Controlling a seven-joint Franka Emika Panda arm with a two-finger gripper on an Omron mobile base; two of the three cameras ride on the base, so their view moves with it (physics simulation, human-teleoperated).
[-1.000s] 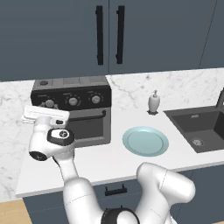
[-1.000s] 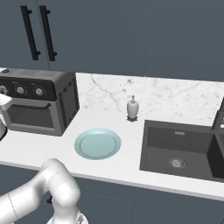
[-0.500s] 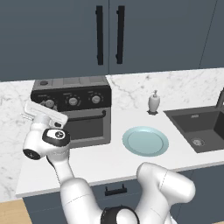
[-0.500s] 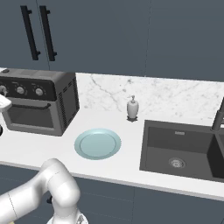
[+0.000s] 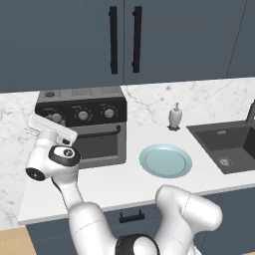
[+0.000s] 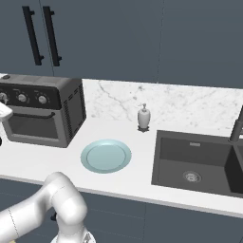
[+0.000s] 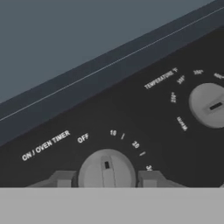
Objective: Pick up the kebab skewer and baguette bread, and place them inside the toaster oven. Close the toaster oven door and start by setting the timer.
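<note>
In the left base view, you can see the grey toaster oven (image 5: 82, 127) sitting on the white marble counter (image 5: 119, 182), at the far left by the wall. The toaster oven door (image 5: 97, 143) is shut, with its black bar handle across the top. Your white arm reaches up to the black panel, and the gripper (image 5: 36, 124) is at the left knob of the three. A round light blue plate (image 5: 165, 160) lies on the counter to the right of the oven, and you can see no food on it. A small white soap bottle (image 5: 175, 116) stands farther back, near the dark sink (image 5: 226, 148) on the right. Two dark cupboard doors with black handles (image 5: 124, 39) hang above. In the right base view, you see the toaster oven (image 6: 40, 110) at the left, the plate (image 6: 106, 155) just in front and to its right, the soap bottle (image 6: 144, 117) by the wall, and the sink (image 6: 197, 161) on the right. In the hand view, you look very close at the black panel. The timer knob (image 7: 106, 171) sits right between the two grey fingertips (image 7: 61, 178), and they are squeezed on its sides. White words by it read "ON / OVEN TIMER" and "OFF". The temperature knob (image 7: 208, 105) is to the right, well apart.
</note>
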